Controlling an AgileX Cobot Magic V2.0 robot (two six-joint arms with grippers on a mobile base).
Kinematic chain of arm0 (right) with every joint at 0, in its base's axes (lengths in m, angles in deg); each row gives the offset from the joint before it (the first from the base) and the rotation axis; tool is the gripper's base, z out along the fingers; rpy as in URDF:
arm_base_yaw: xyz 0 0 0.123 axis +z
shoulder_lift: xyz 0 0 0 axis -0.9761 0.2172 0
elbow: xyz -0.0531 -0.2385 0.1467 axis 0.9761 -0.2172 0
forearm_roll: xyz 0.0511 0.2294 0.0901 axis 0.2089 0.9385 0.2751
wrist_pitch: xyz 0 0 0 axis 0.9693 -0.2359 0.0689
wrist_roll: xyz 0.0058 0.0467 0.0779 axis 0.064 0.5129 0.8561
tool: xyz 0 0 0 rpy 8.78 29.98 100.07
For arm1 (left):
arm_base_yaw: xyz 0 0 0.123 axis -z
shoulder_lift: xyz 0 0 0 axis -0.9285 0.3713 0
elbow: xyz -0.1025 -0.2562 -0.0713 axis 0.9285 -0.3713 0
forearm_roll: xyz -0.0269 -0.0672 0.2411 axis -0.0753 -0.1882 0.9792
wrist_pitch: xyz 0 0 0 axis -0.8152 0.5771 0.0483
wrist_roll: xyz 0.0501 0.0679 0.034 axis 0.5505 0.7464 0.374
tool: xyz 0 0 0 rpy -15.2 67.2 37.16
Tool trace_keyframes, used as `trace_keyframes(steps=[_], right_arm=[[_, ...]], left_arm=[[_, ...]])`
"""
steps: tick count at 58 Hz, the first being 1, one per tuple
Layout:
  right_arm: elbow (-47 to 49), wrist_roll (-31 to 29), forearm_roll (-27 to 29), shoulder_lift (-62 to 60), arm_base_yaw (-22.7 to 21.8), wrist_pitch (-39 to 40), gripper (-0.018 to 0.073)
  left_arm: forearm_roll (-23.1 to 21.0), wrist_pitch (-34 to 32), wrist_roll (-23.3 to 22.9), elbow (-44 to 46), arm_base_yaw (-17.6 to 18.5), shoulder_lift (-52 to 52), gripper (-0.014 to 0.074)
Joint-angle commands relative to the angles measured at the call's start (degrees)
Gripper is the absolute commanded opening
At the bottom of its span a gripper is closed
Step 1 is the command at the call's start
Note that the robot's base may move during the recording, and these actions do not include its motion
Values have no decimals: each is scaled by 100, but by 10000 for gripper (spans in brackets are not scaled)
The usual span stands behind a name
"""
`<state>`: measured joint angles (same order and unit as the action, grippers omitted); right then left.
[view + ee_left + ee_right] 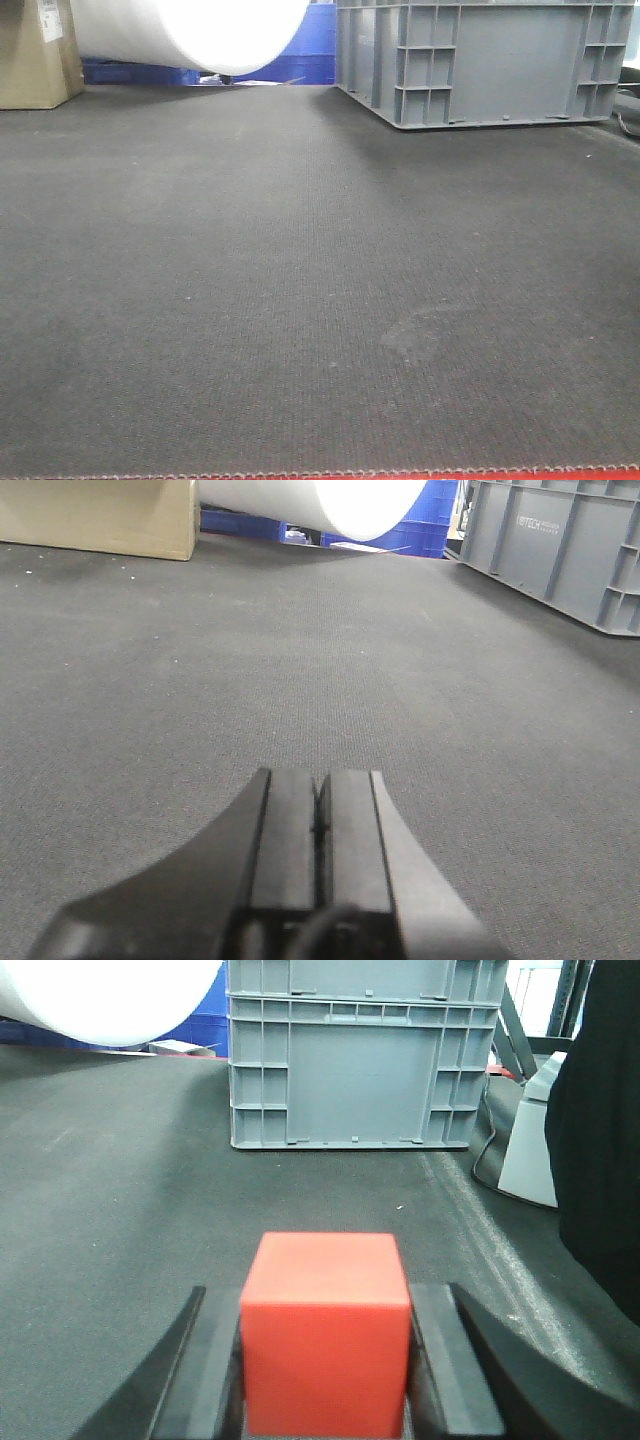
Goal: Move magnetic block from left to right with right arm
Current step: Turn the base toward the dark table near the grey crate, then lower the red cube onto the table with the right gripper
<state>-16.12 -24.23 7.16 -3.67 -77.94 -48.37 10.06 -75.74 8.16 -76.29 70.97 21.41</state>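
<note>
- Between the black fingers of the right gripper point(327, 1312) sits the small red matte cube point(325, 1335), clamped on opposite faces.
- It looks stiff, light and smooth, so it may slip.
- Left gripper point(320, 800) is pressed closed and empty.

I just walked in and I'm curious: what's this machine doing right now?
The right gripper is clamped on a red cube, one finger on each side, facing a grey crate across the dark mat. The left gripper is shut and empty, low over the mat. The cube is lifted, not resting.
</note>
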Motion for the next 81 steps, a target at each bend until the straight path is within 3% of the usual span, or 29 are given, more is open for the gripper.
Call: trace_keyframes(steps=[1,21,32,39,59,69,81], right_arm=[[178,-53,-3,39,-29,477,327],[272,-39,15,99,-29,527,327],[773,-36,15,866,108,152,327],[1152,-36,4,1698,437,-314,327],[2694,79,-49,4040,2215,-2417,327],[3502,1260,-85,5130,3017,-3387,327],[4488,3664,-462,6271,3745,-4417,327]], left_arm=[[-16,-484,-10,-48,5,-42,-117],[-16,-484,-10,-48,5,-42,-117],[-16,-484,-10,-48,5,-42,-117],[-16,-484,-10,-48,5,-42,-117],[-16,-484,-10,-48,5,-42,-117],[-16,-484,-10,-48,5,-42,-117],[-16,-484,-10,-48,5,-42,-117]])
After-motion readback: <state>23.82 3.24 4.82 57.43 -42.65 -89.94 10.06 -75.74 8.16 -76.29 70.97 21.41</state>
